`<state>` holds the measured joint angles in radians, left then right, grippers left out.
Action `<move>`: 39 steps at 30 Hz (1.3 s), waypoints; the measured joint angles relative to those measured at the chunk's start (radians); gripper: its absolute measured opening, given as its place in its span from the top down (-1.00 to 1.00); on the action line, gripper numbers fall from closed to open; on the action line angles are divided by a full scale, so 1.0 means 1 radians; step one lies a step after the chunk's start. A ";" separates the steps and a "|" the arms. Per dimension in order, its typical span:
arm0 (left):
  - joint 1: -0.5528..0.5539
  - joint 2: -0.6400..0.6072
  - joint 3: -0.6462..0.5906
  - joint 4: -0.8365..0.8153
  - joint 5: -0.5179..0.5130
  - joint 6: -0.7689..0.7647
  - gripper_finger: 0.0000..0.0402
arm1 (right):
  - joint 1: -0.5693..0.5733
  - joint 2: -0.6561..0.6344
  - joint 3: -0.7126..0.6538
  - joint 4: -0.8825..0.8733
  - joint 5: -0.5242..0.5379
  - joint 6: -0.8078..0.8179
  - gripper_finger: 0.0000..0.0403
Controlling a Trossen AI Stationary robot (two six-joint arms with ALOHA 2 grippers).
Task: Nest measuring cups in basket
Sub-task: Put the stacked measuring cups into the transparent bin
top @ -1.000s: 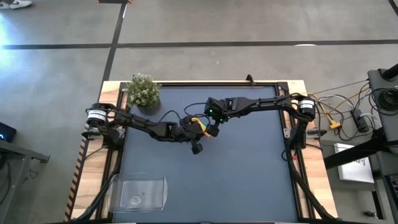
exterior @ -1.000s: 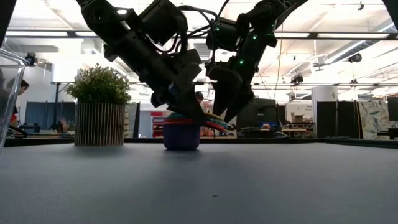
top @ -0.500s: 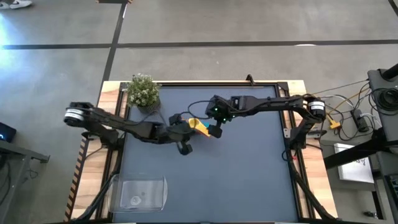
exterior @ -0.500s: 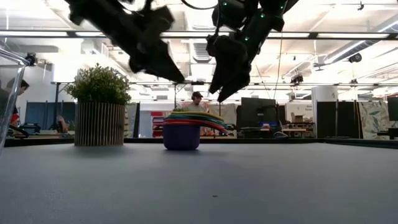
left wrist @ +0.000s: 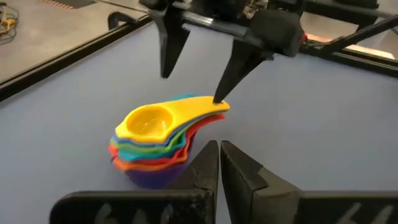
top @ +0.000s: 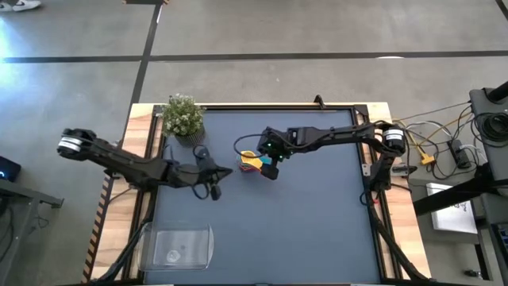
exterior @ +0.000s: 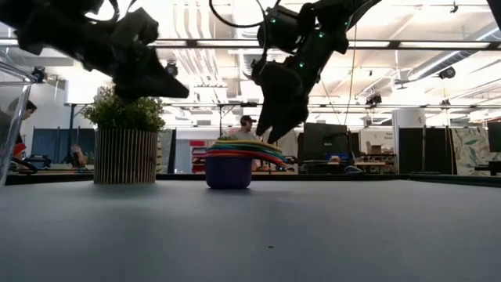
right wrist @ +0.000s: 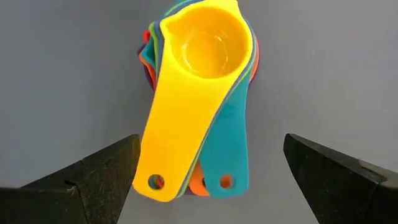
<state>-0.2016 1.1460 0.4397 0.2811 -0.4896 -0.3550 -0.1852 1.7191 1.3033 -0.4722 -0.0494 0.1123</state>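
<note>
Left tool has pulled back from the measuring cups toward the potted plant, fingers pressed together, empty. Right tool has risen slightly, hovering just above the stack with fingers spread wide either side of the handles, holding nothing. Cups sit nested on the dark surface: purple at bottom, yellow on top, handles fanned. Clear basket lies well apart from both tools.

light: bright overhead — even | low view: backlit arms, ceiling glare

Open-plan lab: concrete floor, ceiling lights.
</note>
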 joint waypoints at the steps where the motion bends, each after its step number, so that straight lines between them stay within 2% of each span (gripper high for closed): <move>1: 0.000 -0.015 -0.014 0.005 -0.002 -0.003 1.00 | 0.000 0.002 0.001 0.019 0.000 0.000 -0.91; 8: 0.000 -0.073 -0.045 0.010 -0.024 -0.002 1.00 | 0.000 0.025 0.012 0.042 0.000 0.000 -0.91; 17: 0.000 -0.070 -0.042 0.015 -0.025 0.005 1.00 | -0.002 0.083 0.020 0.039 0.040 -0.016 -0.91; 30: 0.000 -0.070 -0.042 0.009 -0.025 0.009 1.00 | 0.016 0.095 0.050 -0.001 0.020 0.000 -0.91; 39: 0.000 -0.070 -0.042 0.010 -0.024 0.006 1.00 | 0.017 0.105 0.050 -0.002 0.053 0.004 -0.91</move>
<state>-0.2016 1.0763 0.3981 0.2909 -0.5140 -0.3492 -0.1684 1.8239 1.3529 -0.4737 0.0035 0.1160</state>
